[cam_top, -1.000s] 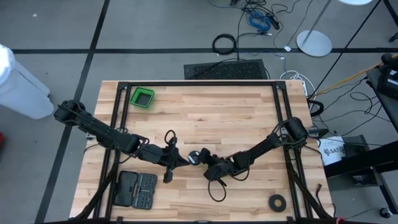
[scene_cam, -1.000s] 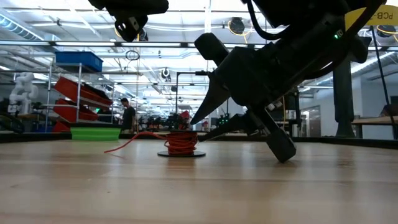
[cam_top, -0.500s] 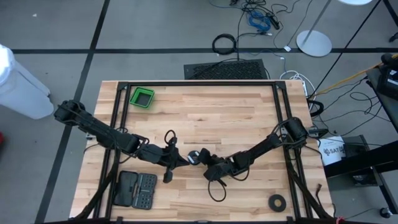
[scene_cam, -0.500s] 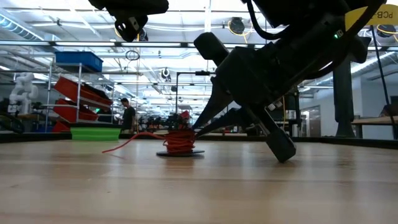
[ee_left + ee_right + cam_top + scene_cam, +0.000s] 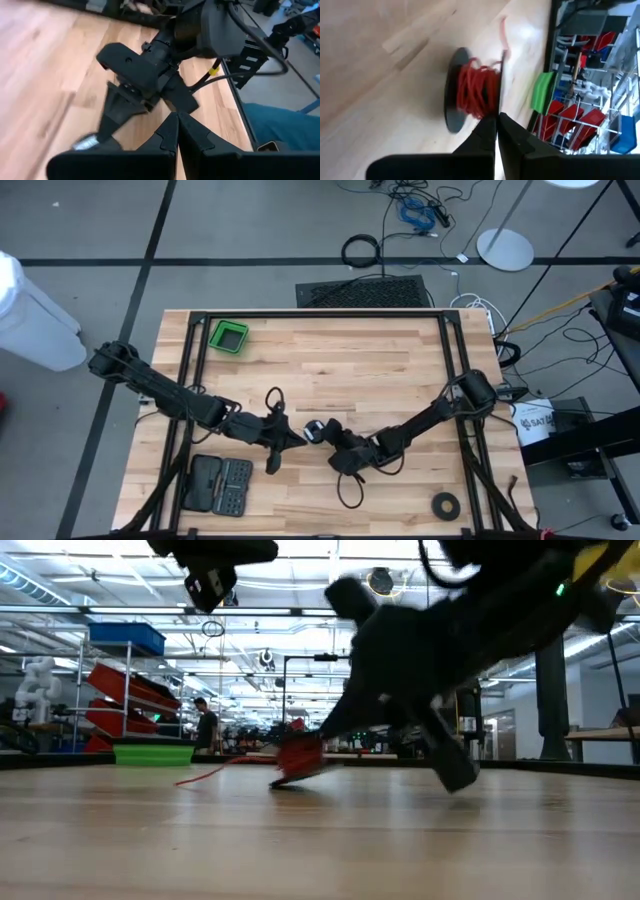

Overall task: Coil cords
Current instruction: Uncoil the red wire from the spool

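Left hand (image 5: 176,131) closed, right arm (image 5: 150,70) just beyond, above wooden table (image 5: 45,75).

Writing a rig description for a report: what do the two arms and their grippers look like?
Both arms are dark, jointed and slim, with black cables looping beside them. The left gripper and right gripper have two black tapered fingers. A small yellow tag hangs near the right arm's wrist.

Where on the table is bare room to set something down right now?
Bare wood runs from beside the green bin across the far half. The near right is open up to the tape ring. The middle is crowded: both tools meet at the cord spool, with the black case near left.
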